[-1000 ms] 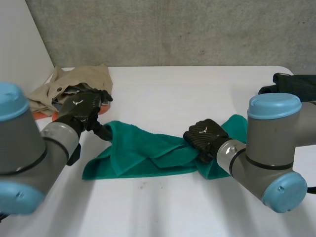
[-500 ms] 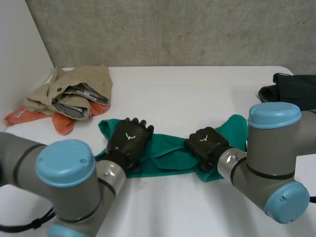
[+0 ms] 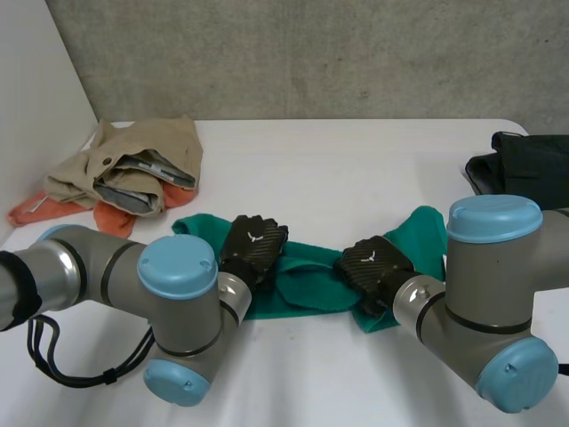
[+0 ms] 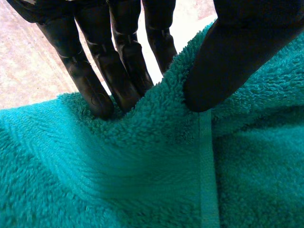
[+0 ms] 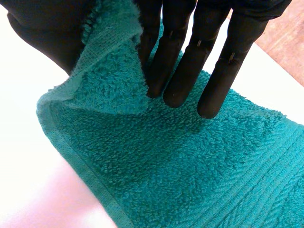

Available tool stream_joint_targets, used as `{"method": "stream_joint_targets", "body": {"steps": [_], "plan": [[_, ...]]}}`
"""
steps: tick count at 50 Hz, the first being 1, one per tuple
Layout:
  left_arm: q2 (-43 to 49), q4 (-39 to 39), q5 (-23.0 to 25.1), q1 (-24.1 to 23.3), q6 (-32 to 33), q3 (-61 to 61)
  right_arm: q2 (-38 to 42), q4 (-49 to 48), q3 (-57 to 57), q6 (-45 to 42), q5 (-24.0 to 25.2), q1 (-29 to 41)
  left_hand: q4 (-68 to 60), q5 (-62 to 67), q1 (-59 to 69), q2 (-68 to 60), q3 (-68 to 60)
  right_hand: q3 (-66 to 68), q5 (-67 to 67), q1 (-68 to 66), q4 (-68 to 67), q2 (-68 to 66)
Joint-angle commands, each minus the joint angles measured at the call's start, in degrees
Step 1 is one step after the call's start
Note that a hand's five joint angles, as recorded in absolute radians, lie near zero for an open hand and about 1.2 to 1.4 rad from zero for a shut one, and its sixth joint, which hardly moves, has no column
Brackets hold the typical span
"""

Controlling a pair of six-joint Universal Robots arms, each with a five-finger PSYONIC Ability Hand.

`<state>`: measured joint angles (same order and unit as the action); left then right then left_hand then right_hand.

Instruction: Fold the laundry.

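- Head view: the green towel (image 3: 307, 286) lies bunched in a long strip on the white table (image 3: 356, 169), towards the front, between the two arms.
- On the towel's left part sits the left hand (image 3: 254, 248). In the left wrist view its fingers (image 4: 118, 66) and thumb are closed on a raised ridge of towel, just beside a flat woven band.
- On the right part sits the right hand (image 3: 372, 263). In the right wrist view a hemmed edge runs up between the thumb and the straight fingers, pinched there, with the fingertips resting on the pile.
- The towel looks soft, light and limp. It will likely sag and bunch rather than hold a crease, though the looped pile should not slip in a pinch.
- The hemmed edges and corners look like the best places to take hold, since they are flatter and firmer and let the towel be drawn out flat.
- Its texture is thick terry loops, with a smooth stitched hem and ribbed bands.
- At the table's far left is a heaped beige garment (image 3: 147, 156) over an orange cloth (image 3: 111, 222). A dark garment (image 3: 524, 165) lies at the right edge.
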<state>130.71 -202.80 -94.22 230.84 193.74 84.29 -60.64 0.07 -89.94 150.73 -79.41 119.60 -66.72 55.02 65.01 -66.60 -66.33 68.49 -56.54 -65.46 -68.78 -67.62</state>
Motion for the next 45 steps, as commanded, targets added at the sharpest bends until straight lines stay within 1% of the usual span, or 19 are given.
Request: {"method": "stream_joint_targets", "body": {"steps": [1, 3, 4, 5, 6, 7, 10, 11, 12, 15, 20, 23, 26, 27, 30, 32, 36, 42, 45], "plan": [[-6.3, 0.6, -0.2, 0.3, -0.4, 0.9, -0.1, -1.6, 0.1, 0.0, -0.7, -0.6, -13.3, 15.0, 15.0, -13.4, -13.7, 11.5, -13.5, -14.5, -11.2, -12.4], [-10.4, 2.3, -0.2, 0.2, -1.3, 1.4, -0.2, -1.9, 0.1, 0.1, -0.8, -0.9, -13.3, 15.0, 15.0, -13.4, -13.7, 9.4, -11.3, -12.4, -9.1, -10.3], [-11.8, 3.0, -0.1, 0.3, -1.8, 1.6, -0.4, -2.2, 0.1, 0.0, -0.8, -0.9, -13.3, 15.0, 15.0, -13.4, -13.7, -1.6, -0.3, -1.4, 1.9, 0.7], [-13.0, 3.8, -0.1, 0.3, -2.3, 1.8, -1.1, -2.4, 0.1, 0.1, -0.8, -1.0, -13.3, 15.0, 15.0, -13.4, -13.7, -30.0, 28.1, 27.0, 30.3, 29.2], [-14.2, 4.8, 0.0, 0.3, -2.8, 1.9, -1.8, -2.6, 0.0, 0.1, -0.8, -1.1, -13.3, 15.0, 15.0, -13.4, -13.7, -41.0, 39.0, 37.9, 41.3, 40.1], [-16.2, 6.9, 0.0, 0.3, -3.6, 1.9, -2.5, -2.7, -0.1, 0.2, -0.8, -1.3, -13.3, 15.0, 15.0, -13.4, -13.7, -44.9, 43.0, 41.9, 45.2, 44.0], [-19.5, 10.1, 0.1, 0.5, -4.5, 2.0, -6.8, -3.1, -0.2, 1.0, -0.9, -3.0, -13.3, 15.0, 15.0, -13.4, -13.7, -49.1, 47.2, 46.1, 49.4, 48.3], [-21.4, 12.4, 0.1, 0.8, -4.6, 2.0, -7.9, -3.1, -0.3, 1.4, -0.9, -3.9, -13.3, 15.0, 15.0, -13.4, -13.7, -50.8, 48.9, 47.8, 51.1, 50.0], [-22.2, 13.6, 0.1, 1.0, -4.7, 2.0, -10.1, -3.1, -0.6, 2.9, -1.0, -5.8, -13.3, 15.0, 15.0, -13.4, -13.7, -51.8, 49.9, 48.8, 52.1, 51.0], [-25.0, 17.1, 0.3, 2.1, -4.9, 2.1, -13.1, -2.7, -1.0, 6.4, -0.9, -8.4, -13.3, 15.0, 15.0, -13.4, -13.7, -51.8, 49.9, 48.8, 52.1, 51.0], [-28.0, 20.0, 0.4, 2.4, -4.7, 1.4, -18.7, -0.7, -2.5, 17.4, 0.3, -13.9, -13.3, 15.0, 15.0, -13.4, -13.7, -50.7, 48.7, 47.6, 51.0, 49.8], [-29.1, 20.5, 0.4, 2.4, -4.8, 0.9, -19.7, 3.5, -3.2, 21.8, 2.5, -16.4, -13.3, 15.0, 15.0, -13.4, -13.7, -50.5, 48.6, 47.5, 50.8, 49.6], [-29.9, 21.0, 0.4, 2.3, -4.9, 0.3, -19.5, 7.7, -3.8, 24.2, 4.6, -18.0, -13.3, 15.0, 15.0, -13.4, -13.7, -50.2, 48.2, 47.1, 50.5, 49.3], [-30.1, 21.2, 0.4, 2.3, -4.9, 0.2, -19.5, 10.7, -5.2, 25.6, 6.4, -19.0, -13.3, 15.0, 15.0, -13.4, -13.7, -50.0, 48.1, 47.0, 50.3, 49.1], [-30.8, 21.9, 0.2, 1.9, -5.0, -0.9, -19.6, 13.1, -8.5, 28.3, 8.1, -19.6, -13.3, 15.0, 15.0, -13.4, -13.7, -49.7, 47.7, 46.6, 49.9, 48.8], [-31.0, 22.1, 0.2, 1.7, -5.0, -1.5, -19.5, 12.4, -10.4, 30.1, 8.4, -19.6, -13.3, 15.0, 15.0, -13.4, -13.7, -49.3, 47.4, 46.3, 49.6, 48.5], [-31.7, 22.4, 0.1, 1.8, -5.7, -3.7, -19.5, 7.7, -14.9, 34.4, 8.7, -18.5, -13.3, 15.0, 15.0, -13.4, -13.7, -46.3, 44.4, 43.3, 46.6, 45.4], [-31.7, 23.6, 0.1, 1.6, -7.3, -5.8, -18.9, -0.7, -17.1, 39.7, 8.7, -12.8, -13.3, 15.0, 15.0, -13.4, -13.7, -45.8, 43.8, 42.8, 46.1, 44.9], [-32.0, 24.1, 0.1, 1.5, -7.9, -6.3, -15.8, -4.2, -16.4, 41.3, 7.7, -9.0, -13.3, 15.0, 15.0, -13.4, -13.7, -46.3, 44.3, 43.3, 46.6, 45.4]]}}
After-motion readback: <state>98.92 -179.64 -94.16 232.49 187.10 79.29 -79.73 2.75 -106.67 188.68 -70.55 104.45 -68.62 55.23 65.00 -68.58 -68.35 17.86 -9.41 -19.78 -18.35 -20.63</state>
